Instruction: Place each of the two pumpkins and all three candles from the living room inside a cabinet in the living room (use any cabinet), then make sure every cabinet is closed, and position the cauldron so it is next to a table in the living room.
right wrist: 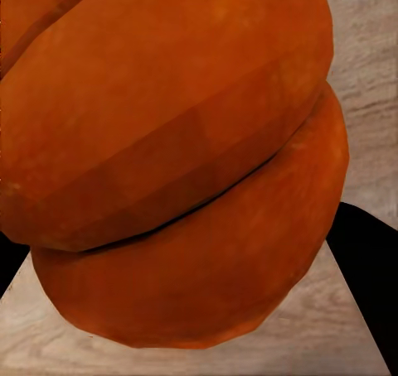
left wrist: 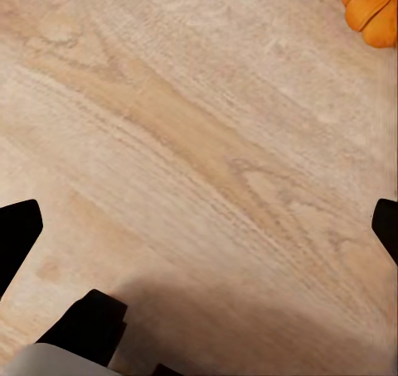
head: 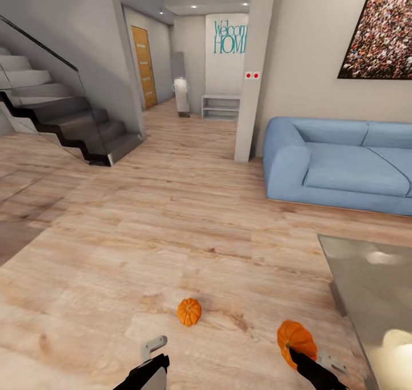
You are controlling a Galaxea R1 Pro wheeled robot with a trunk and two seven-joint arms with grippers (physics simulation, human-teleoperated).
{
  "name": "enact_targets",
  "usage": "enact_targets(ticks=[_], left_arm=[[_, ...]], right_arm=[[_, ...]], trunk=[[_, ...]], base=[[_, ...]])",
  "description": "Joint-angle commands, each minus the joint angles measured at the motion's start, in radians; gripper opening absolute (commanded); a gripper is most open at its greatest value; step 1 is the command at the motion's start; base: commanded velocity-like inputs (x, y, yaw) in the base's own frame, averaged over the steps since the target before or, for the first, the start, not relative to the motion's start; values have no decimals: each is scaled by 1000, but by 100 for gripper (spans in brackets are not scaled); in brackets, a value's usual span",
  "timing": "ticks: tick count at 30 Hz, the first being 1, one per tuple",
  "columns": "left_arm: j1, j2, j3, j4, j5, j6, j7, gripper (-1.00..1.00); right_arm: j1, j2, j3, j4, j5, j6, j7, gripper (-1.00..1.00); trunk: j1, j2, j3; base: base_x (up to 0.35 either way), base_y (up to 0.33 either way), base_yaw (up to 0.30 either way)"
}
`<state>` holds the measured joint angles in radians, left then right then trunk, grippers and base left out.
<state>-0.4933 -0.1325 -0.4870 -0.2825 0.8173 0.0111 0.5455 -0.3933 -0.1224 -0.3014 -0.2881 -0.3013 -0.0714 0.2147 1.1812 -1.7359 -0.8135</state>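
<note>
Right tool (head: 293, 353) clamping pumpkin (right wrist: 174, 161), second pumpkin (head: 189, 311) on floor (head: 171, 218)

Head cam high, fwd-down; wrist cams close over floor (left wrist: 166, 144).

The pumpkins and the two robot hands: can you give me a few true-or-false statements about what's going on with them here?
1. The right gripper is shut on a pumpkin. True.
2. The other pumpkin sits on the glass table. False: it lies on the wooden floor.
3. The left gripper is holding a pumpkin. False: it is open and empty.
4. A blue sofa stands beyond the table. True.
</note>
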Motion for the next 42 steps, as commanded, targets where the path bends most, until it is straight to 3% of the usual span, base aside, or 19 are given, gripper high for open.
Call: enact_targets(ticks=[1, 13, 42], left_arm=[[-1, 1, -8, -1, 6, 1, 7, 100], [-1, 1, -8, -1, 6, 1, 7, 100], [-1, 2, -8, -1, 7, 1, 7, 100]], right_arm=[[-1, 1, -3, 1, -9, -2, 7, -100], [-1, 3, -6, 1, -12, -1, 5, -100], [-1, 3, -5, 1, -10, 3, 6, -100]], trunk=[[1, 0, -1], [1, 0, -1], [1, 0, -1]], base=[[347, 0, -1], [315, 23, -17], [65, 21, -273]])
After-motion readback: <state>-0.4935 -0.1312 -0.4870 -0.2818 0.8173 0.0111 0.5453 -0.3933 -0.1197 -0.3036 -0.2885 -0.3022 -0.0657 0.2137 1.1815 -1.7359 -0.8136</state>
